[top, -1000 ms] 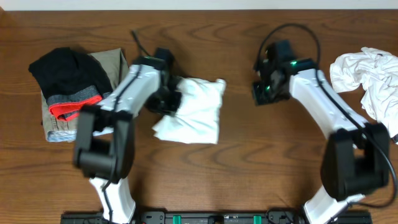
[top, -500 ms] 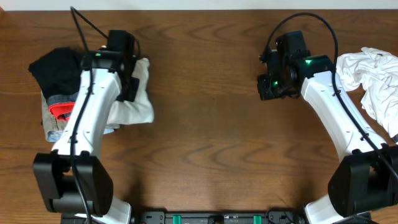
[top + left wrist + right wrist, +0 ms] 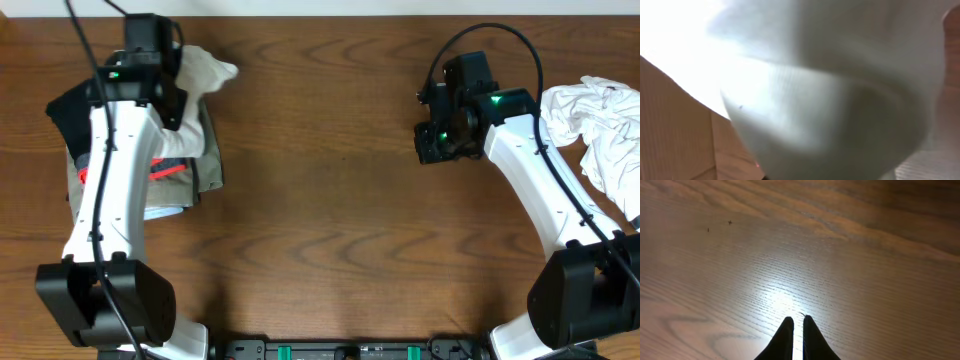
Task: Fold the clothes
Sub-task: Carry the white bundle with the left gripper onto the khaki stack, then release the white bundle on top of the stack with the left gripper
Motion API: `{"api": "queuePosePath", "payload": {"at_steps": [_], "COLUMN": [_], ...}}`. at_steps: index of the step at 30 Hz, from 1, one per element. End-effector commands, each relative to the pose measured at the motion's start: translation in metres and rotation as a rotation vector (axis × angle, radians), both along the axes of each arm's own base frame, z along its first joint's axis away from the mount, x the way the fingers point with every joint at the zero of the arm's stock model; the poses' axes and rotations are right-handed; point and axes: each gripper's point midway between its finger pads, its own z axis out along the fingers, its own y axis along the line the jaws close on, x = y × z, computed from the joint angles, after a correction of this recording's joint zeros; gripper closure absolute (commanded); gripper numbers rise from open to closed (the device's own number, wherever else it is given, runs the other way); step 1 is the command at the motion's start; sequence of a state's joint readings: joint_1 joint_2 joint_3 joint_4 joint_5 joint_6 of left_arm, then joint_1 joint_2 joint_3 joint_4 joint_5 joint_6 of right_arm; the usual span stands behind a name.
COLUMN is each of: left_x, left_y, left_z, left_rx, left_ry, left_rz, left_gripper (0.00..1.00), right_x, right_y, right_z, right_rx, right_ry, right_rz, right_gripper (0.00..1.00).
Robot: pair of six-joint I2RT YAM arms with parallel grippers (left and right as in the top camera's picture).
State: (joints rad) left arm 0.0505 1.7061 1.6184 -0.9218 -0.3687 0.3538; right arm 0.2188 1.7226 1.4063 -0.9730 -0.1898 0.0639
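Observation:
My left gripper (image 3: 172,105) is shut on a folded white garment (image 3: 207,70) and holds it over the stack of folded clothes at the far left. In that stack a black piece (image 3: 68,110) lies at the top, with grey-and-red trim (image 3: 82,178) and khaki (image 3: 209,160) showing round the arm. White cloth (image 3: 830,100) fills the left wrist view and hides the fingers. My right gripper (image 3: 432,145) hovers shut and empty over bare wood, its black fingertips (image 3: 785,330) almost touching. A crumpled heap of white clothes (image 3: 590,115) lies to its right.
The wooden table (image 3: 330,210) spreads between the two arms. A black cable (image 3: 500,35) loops above the right wrist. The crumpled heap reaches the table's right edge, and the stack sits near the left edge.
The left arm has carried the folded white garment from the table's middle leftwards and back, until it is over the stack. The right gripper rose slightly, then held still.

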Motion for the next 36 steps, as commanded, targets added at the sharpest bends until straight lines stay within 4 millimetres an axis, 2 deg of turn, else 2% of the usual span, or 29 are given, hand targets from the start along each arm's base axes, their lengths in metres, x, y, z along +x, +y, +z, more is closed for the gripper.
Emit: {"api": "queuePosePath", "payload": {"at_steps": [1, 7, 15, 20, 21, 22, 24, 26, 28, 33, 36], "left_x": [0.001, -0.006, -0.023, -0.029, -0.03, -0.031, -0.034, -0.04, -0.045, -0.06, -0.06], "left_y": [0.023, 0.056, 0.095, 0.113, 0.117, 0.12, 0.13, 0.141, 0.151, 0.174, 0.174], "left_z": [0.02, 0.016, 0.013, -0.002, -0.005, -0.009, -0.016, -0.023, -0.028, -0.029, -0.03], "left_rx": [-0.033, -0.156, -0.183, -0.189, -0.189, -0.189, -0.19, -0.189, -0.195, -0.227, -0.241], "left_ry": [-0.098, -0.163, -0.198, -0.17, -0.162, -0.155, -0.141, -0.126, -0.127, -0.194, -0.2], "left_rz": [0.092, 0.238, 0.409, 0.466, 0.477, 0.487, 0.512, 0.543, 0.589, 0.761, 0.764], "left_gripper": [0.94, 0.94, 0.9, 0.9, 0.84, 0.72, 0.55, 0.23, 0.09, 0.02, 0.0], "right_x": [0.0, 0.0, -0.002, -0.007, -0.008, -0.009, -0.011, -0.011, -0.012, -0.013, -0.013], "right_y": [-0.001, -0.002, -0.002, -0.003, -0.003, -0.004, -0.004, -0.005, -0.005, -0.005, -0.005], "right_z": [0.008, 0.007, 0.007, 0.005, 0.005, 0.005, 0.004, 0.004, 0.004, 0.004, 0.004], "right_rx": [0.006, 0.005, 0.003, -0.001, -0.003, -0.004, -0.005, -0.009, -0.009, -0.011, -0.01], "right_ry": [-0.014, -0.01, -0.001, 0.018, 0.023, 0.028, 0.033, 0.036, 0.037, 0.045, 0.044], "right_rz": [-0.01, -0.01, -0.01, -0.01, -0.01, -0.01, -0.01, -0.011, -0.011, -0.011, -0.011], "right_gripper": [0.92, 0.92, 0.92, 0.92, 0.92, 0.92, 0.92, 0.92, 0.92, 0.91, 0.91]}}
